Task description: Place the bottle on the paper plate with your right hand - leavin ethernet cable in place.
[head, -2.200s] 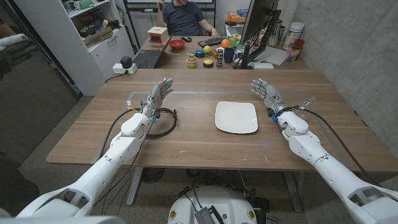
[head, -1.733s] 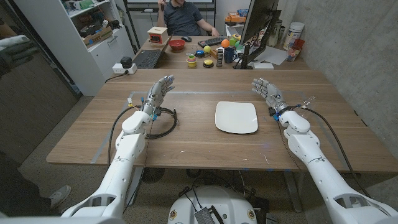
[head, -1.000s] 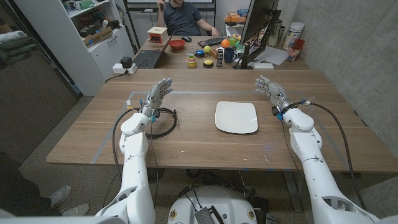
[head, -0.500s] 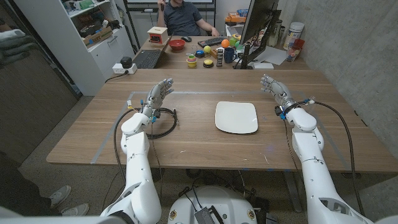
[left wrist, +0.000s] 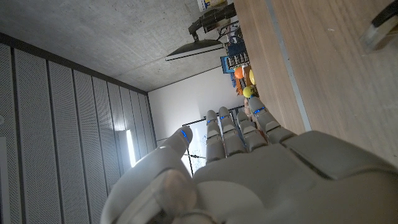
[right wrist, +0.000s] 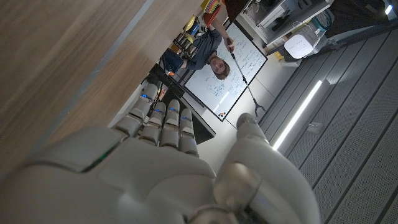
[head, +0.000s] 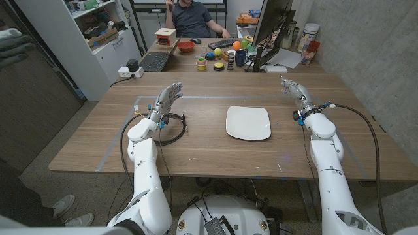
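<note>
The white paper plate [head: 248, 123] lies at the middle of the wooden table [head: 215, 147]. A coiled black ethernet cable [head: 173, 130] lies left of it, beside my left wrist. My left hand [head: 164, 100] is raised over the far side of the coil, fingers apart and holding nothing; its palm fills the left wrist view [left wrist: 249, 168]. My right hand [head: 298, 93] stands right of the plate and beyond it, fingers stretched and empty, also seen from the palm side. A small clear thing [head: 328, 104] sits by my right wrist, too small to tell as the bottle.
Behind the table stands a second desk [head: 215, 49] with a monitor [head: 268, 29], a keyboard, a laptop and several coloured things; a person [head: 192, 16] sits there. A shelf unit [head: 98, 39] is at the far left, a concrete wall at the right.
My right hand has moved right and farther from me, away from the plate. Both elbows have drawn in toward the body. The left hand, plate and cable stay put.
</note>
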You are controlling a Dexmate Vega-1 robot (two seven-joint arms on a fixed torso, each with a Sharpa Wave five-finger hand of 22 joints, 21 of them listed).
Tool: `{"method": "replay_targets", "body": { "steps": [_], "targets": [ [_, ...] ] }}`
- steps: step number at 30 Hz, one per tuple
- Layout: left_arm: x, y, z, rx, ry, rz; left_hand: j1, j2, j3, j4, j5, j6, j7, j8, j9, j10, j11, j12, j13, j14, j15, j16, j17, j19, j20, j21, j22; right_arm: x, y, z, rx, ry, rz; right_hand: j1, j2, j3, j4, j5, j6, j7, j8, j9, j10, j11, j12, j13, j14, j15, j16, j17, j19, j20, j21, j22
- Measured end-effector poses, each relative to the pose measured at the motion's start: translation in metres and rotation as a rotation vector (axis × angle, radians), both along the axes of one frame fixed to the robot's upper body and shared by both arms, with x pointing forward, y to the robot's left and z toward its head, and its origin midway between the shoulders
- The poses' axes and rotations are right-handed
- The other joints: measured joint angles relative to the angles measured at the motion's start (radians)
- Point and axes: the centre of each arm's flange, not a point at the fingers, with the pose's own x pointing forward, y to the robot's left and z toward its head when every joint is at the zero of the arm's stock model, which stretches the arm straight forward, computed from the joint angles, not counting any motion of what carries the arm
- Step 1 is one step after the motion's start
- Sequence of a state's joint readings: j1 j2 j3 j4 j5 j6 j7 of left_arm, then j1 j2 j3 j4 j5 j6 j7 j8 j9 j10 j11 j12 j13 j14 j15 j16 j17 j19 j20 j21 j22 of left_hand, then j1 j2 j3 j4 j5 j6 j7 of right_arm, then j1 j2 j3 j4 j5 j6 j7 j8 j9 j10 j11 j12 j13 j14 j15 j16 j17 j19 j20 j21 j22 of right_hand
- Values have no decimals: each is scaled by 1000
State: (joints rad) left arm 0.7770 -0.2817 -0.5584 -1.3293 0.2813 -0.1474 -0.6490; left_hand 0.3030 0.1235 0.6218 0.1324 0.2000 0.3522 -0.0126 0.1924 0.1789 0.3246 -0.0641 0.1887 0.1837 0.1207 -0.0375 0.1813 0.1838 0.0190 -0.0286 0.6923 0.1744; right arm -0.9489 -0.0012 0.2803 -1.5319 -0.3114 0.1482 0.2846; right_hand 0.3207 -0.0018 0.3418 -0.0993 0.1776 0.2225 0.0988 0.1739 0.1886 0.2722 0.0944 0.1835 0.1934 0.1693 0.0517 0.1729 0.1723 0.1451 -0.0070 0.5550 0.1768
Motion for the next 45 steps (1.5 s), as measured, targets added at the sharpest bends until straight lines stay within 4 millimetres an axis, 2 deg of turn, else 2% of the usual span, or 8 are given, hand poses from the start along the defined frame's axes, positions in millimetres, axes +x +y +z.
{"method": "replay_targets", "body": {
  "steps": [2,6,10,14,23,27,34,45],
  "targets": [
    [0,0,0,2,0,-1,-3,-3,0,0,0,0,0,0,0,0,0,0,0,0,0,0,0,0,0,0,0,-1,-1,0,5,-1,-2,1,-1,-2,-2,0,-9,-5,0,0,-7,-7,0,0,-3,-4,0,0,0,0,-4,0],
    [1,-1,0,1,1,-3,-5,-5,0,0,0,0,0,0,0,0,0,0,0,0,0,0,0,0,0,0,0,-3,-2,0,-5,-8,-20,-2,-13,-7,-7,0,-16,1,0,0,-12,-1,0,0,-13,-2,0,0,-7,-7,-8,0],
    [1,0,-1,-2,2,-3,-5,-5,0,0,0,0,0,0,0,0,0,0,0,0,0,0,0,0,0,0,0,-6,-4,1,-27,-15,-62,10,-26,-15,-15,4,-21,7,0,0,-25,1,0,0,-32,0,0,0,-22,-1,-23,0],
    [2,0,-1,-1,1,-4,-5,-5,-1,1,0,0,0,0,0,0,0,0,0,0,0,0,0,0,0,0,0,-9,-5,2,-47,-19,-100,17,-33,-19,-19,7,-21,7,4,0,-25,0,6,0,-46,0,0,0,-46,-11,-35,0],
    [4,0,0,-1,1,-5,-5,-5,-4,4,3,0,0,0,0,0,0,0,0,0,0,0,0,0,0,0,0,-15,-10,3,-72,-24,-173,32,-47,-26,-26,11,-21,7,12,0,-35,0,14,0,-68,4,0,0,-114,-3,-75,0],
    [5,0,0,1,1,-4,-10,-10,-4,4,4,0,0,0,0,0,0,0,0,0,0,0,0,0,0,0,0,-18,-14,3,-84,-24,-206,33,-48,-30,-30,15,-21,6,12,0,-36,0,14,0,-79,14,0,0,-128,2,-85,0],
    [6,-1,0,3,3,-9,-10,-10,-7,7,4,0,0,0,0,0,0,0,0,0,0,0,0,0,0,-5,0,-23,-21,2,-108,-20,-274,38,-53,-30,-30,15,-39,-8,12,0,-64,-7,14,0,-91,16,0,0,-137,9,-96,0],
    [8,-3,1,10,3,-12,-14,-14,-8,8,3,0,0,0,0,0,0,0,0,0,0,0,0,0,0,-5,0,-30,-32,-1,-135,-13,-371,51,-56,-34,-34,15,-57,-7,12,0,-94,-12,9,0,-107,18,0,0,-146,7,-108,0]
  ]
}}
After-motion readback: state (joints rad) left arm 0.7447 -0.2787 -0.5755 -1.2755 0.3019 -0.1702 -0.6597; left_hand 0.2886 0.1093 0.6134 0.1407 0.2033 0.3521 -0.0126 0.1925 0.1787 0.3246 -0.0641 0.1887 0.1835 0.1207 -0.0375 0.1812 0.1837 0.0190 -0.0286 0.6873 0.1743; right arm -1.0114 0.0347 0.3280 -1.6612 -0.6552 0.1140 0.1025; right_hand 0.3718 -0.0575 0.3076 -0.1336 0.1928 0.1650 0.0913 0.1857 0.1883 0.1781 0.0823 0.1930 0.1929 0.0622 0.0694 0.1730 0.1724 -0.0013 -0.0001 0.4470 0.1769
